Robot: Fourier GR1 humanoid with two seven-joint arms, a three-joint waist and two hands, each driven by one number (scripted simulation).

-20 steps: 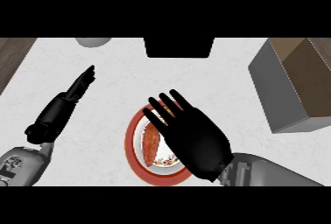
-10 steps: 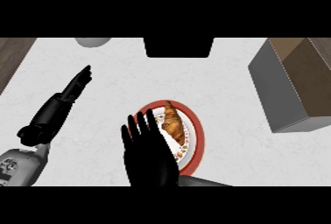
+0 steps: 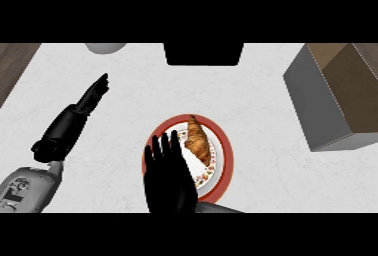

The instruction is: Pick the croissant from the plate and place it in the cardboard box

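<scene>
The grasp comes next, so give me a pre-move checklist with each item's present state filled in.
1. Croissant lies on the plate, uncovered: ok.
2. Right hand over the plate's left part, fingers straight, beside the croissant and not curled round it: ok for approach, grasp not yet made.
3. Contact between right hand and croissant: cannot tell.
4. Left hand open at the view's left, apart from the plate: ok.
5. Cardboard box stands at the right, its opening partly seen; inside contents: cannot tell.
6. Counter between plate and box shows no obstacle: ok.
</scene>
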